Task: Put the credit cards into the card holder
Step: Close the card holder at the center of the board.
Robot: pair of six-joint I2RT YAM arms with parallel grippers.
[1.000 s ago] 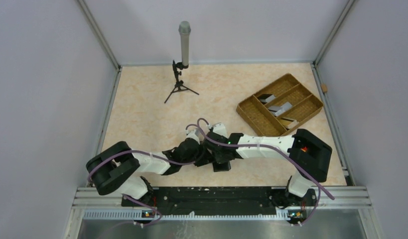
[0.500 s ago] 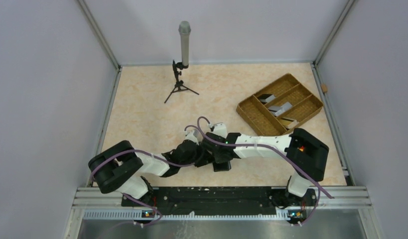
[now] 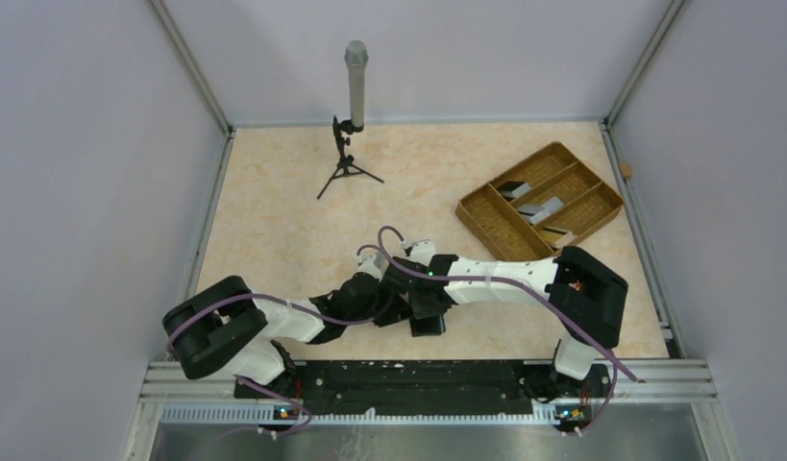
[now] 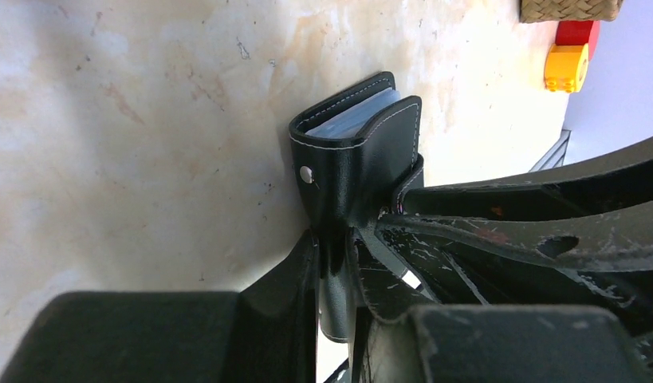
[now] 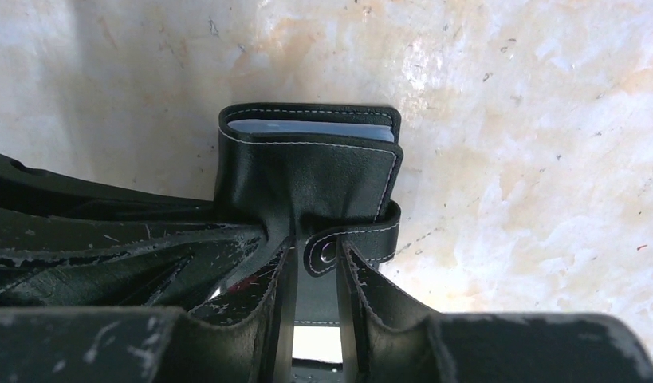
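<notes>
The card holder (image 4: pixel 356 155) is a black wallet, folded nearly shut, with pale blue sleeves showing at its open edge. It also shows in the right wrist view (image 5: pixel 307 171), with its clasp tab (image 5: pixel 356 239) wrapped round the side. My left gripper (image 4: pixel 339 239) is shut on one end of it. My right gripper (image 5: pixel 313 243) is opening on it at the tab. In the top view both grippers meet over the wallet (image 3: pixel 428 325) near the table's front middle. Credit cards, pale grey (image 3: pixel 541 206) and dark (image 3: pixel 511 189), lie in the tray.
A brown woven divided tray (image 3: pixel 495 226) lies at the back right. A microphone on a small tripod (image 3: pixel 353 106) stands at the back. A red and yellow block (image 4: pixel 568 57) sits beyond the wallet in the left wrist view.
Both arms have barely moved, with the wallet still between them. The tray and cards have not moved.
</notes>
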